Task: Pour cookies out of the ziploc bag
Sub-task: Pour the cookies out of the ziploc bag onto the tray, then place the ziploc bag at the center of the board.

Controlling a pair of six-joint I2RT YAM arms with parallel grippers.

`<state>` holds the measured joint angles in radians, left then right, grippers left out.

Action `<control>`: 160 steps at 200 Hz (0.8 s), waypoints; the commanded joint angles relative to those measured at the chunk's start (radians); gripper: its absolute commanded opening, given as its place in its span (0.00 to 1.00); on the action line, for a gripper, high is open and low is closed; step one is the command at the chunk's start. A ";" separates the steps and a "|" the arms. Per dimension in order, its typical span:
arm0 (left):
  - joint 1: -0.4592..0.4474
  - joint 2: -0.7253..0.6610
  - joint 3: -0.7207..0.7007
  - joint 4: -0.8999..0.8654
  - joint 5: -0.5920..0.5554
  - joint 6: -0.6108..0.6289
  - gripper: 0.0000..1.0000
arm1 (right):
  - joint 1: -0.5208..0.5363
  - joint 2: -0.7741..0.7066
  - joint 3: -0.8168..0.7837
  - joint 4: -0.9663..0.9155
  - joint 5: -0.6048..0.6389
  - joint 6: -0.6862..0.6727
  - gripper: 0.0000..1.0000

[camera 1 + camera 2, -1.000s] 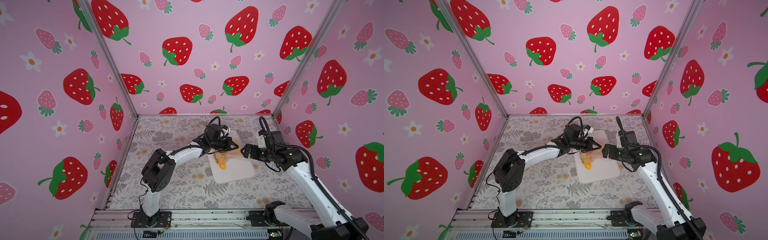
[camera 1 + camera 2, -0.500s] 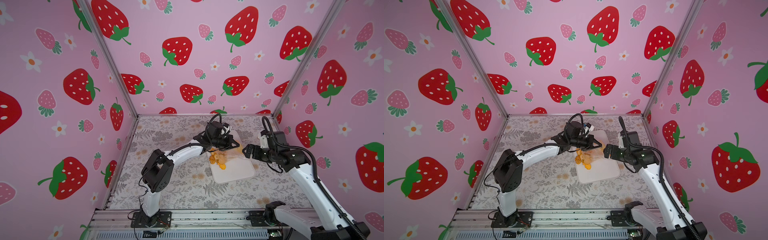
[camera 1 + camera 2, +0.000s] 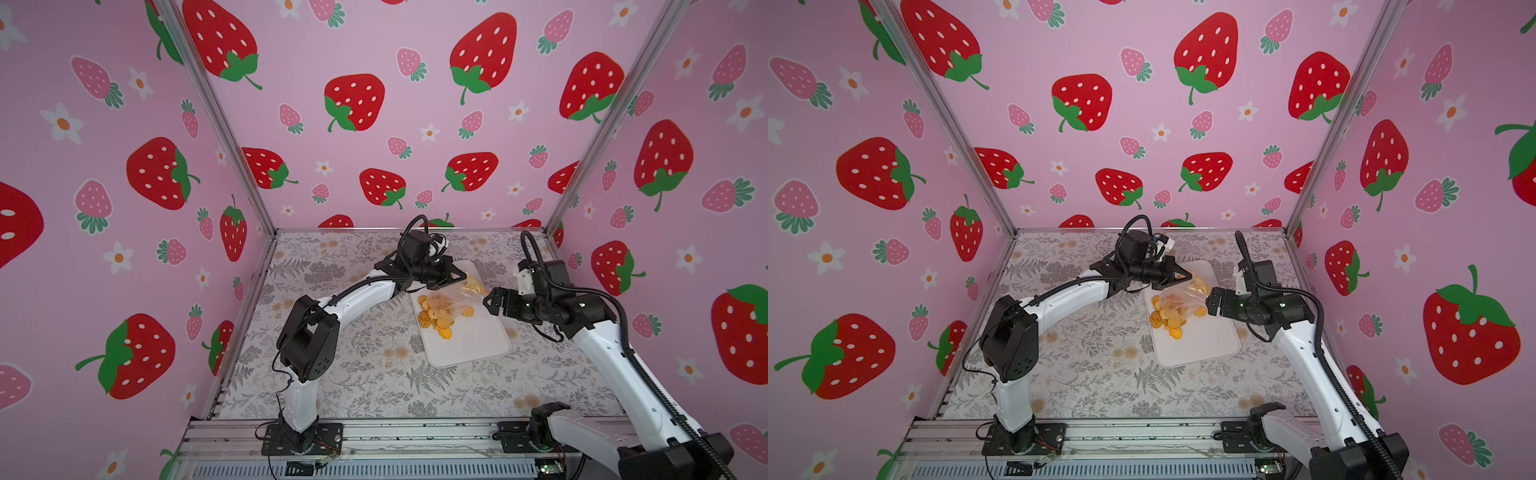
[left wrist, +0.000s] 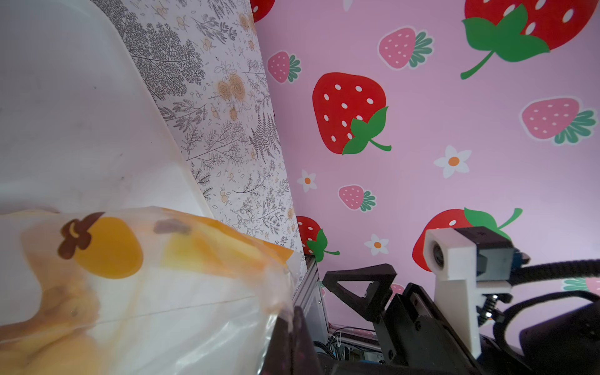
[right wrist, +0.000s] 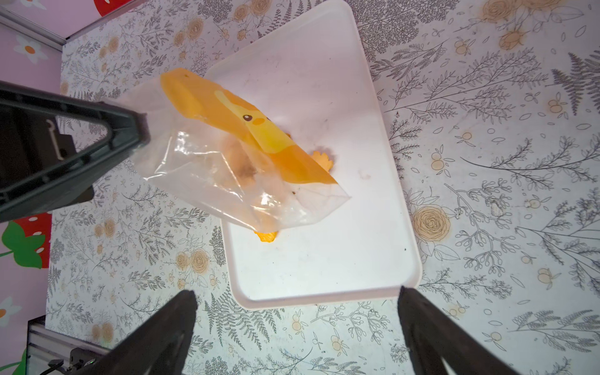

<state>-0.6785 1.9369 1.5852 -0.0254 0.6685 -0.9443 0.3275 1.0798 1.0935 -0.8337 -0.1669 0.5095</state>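
Note:
The ziploc bag hangs tilted over the white tray. It is clear plastic with a yellow-orange patch. My left gripper is shut on one corner of the bag. Several cookies lie loose on the tray under the bag's lower end, and a few show blurred inside it. My right gripper is open and empty, just right of the bag and apart from it.
The tray lies on a fern-and-flower tablecloth just right of the middle of the table. Pink strawberry walls close in the left, back and right sides. A metal rail runs along the front edge, with both arm bases on it.
More cookies have dropped out and spread over the tray's left part. The left gripper has kept its hold on the bag and shifted a little. The right gripper has barely moved.

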 commanded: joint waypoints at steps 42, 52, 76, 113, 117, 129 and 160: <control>0.017 -0.134 0.035 -0.047 0.026 0.010 0.00 | -0.037 0.004 0.033 -0.002 -0.008 -0.028 0.99; 0.020 -0.152 0.039 -0.085 0.015 0.043 0.00 | -0.038 0.006 0.027 0.011 -0.012 -0.028 0.99; 0.048 -0.183 0.015 -0.114 0.004 0.066 0.00 | -0.040 0.022 0.022 0.041 -0.023 -0.028 1.00; 0.183 -0.271 -0.116 -0.099 0.009 0.056 0.00 | -0.041 0.065 0.018 0.115 -0.040 -0.043 0.99; 0.204 -0.287 -0.127 -0.118 0.000 0.071 0.00 | -0.041 0.069 0.017 0.125 -0.045 -0.042 0.99; 0.274 -0.330 -0.157 -0.156 -0.023 0.101 0.00 | -0.042 0.080 0.013 0.157 -0.059 -0.027 0.99; 0.457 -0.411 -0.224 -0.278 -0.118 0.175 0.00 | -0.042 0.110 0.011 0.196 -0.087 -0.010 1.00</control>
<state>-0.3233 1.5993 1.3838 -0.1905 0.6319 -0.8566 0.2916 1.1751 1.1053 -0.6926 -0.2207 0.4808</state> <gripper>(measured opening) 0.055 0.995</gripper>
